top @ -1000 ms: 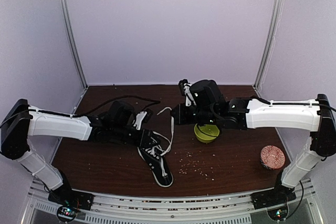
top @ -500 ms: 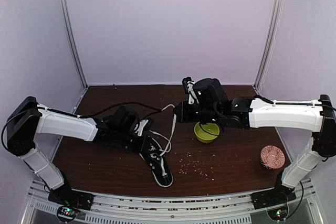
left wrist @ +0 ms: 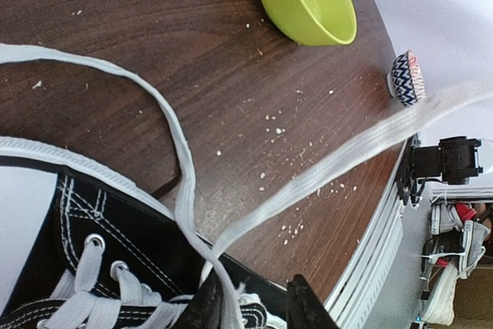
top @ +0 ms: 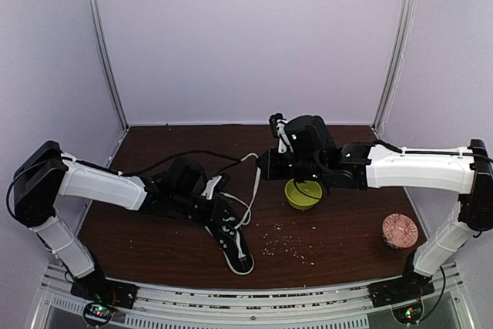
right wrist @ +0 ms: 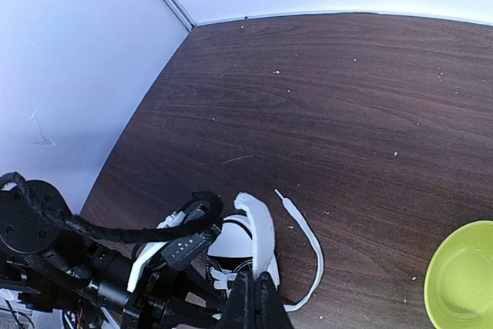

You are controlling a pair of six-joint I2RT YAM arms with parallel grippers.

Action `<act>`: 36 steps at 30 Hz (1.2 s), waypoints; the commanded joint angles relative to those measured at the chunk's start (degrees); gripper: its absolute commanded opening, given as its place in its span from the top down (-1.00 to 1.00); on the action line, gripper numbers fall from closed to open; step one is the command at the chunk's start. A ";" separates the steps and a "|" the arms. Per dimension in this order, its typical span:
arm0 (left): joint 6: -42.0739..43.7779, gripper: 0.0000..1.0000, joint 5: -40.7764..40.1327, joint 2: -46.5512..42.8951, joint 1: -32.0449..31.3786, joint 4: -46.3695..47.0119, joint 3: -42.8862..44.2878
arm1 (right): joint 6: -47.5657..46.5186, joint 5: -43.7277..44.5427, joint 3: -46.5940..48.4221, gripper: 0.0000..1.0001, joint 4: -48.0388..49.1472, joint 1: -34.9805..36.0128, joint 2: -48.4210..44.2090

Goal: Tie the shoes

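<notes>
The black sneaker [top: 232,240] with a white toe cap lies on the table, toe toward the front edge. My left gripper [top: 219,209] sits low at the shoe's collar. In the left wrist view its fingers [left wrist: 304,307] stand apart over the laced eyelets [left wrist: 92,267], and a white lace [left wrist: 183,182] crosses beside one finger. My right gripper [top: 263,167] is shut on the other white lace [top: 255,182] and holds it taut above and behind the shoe. In the right wrist view the lace [right wrist: 260,229] arches up out of the shut gripper [right wrist: 256,298], with the shoe [right wrist: 231,256] below.
A green bowl [top: 303,193] stands just right of the right gripper and shows in the left wrist view [left wrist: 308,1]. A round patterned cup [top: 400,231] sits at the far right. Crumbs [top: 285,246] are scattered right of the shoe. A black cable [top: 177,156] runs behind the left arm.
My left arm has moved right and lower onto the shoe's collar. My right gripper has drawn slightly back and right with the lace, which now runs straighter.
</notes>
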 commanded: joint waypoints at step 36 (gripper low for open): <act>5.96 1.00 -4.43 -2.41 -0.21 -3.09 3.47 | 0.06 -5.50 6.71 1.00 0.28 -0.03 5.78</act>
